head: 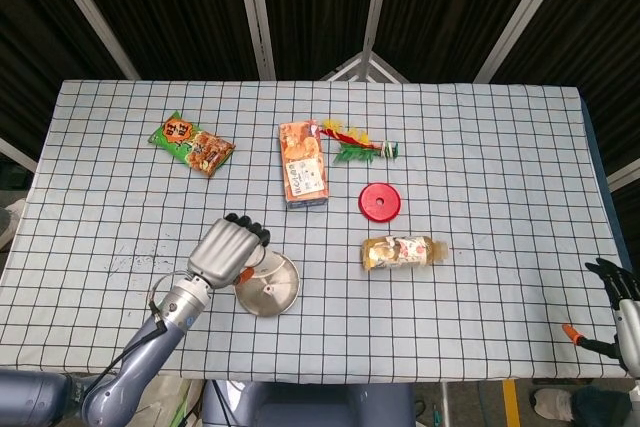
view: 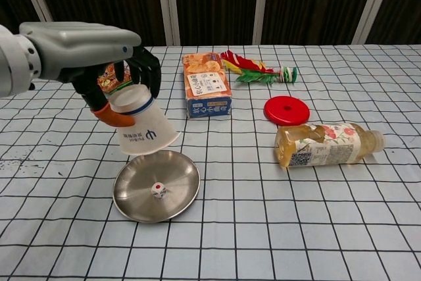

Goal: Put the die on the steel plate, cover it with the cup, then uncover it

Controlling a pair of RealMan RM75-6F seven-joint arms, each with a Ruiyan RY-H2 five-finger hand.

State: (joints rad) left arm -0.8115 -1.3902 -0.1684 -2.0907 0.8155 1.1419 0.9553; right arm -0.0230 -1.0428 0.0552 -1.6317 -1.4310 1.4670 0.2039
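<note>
A white die (view: 158, 189) lies inside the round steel plate (view: 135, 200) near the table's front. My left hand (view: 108, 64) grips a white paper cup (view: 143, 127) upside down and tilted, held in the air just above the plate's back-left rim. In the head view the left hand (head: 225, 252) covers the plate's left part (head: 274, 289) and hides the cup. My right hand (head: 622, 312) hangs off the table's right front corner with its fingers apart and nothing in it.
An orange snack box (view: 208, 85), a red lid (view: 287, 110) and a lying juice bottle (view: 325, 143) are to the right of the plate. A green-orange snack bag (head: 191, 143) and a feathered toy (view: 253, 69) lie further back.
</note>
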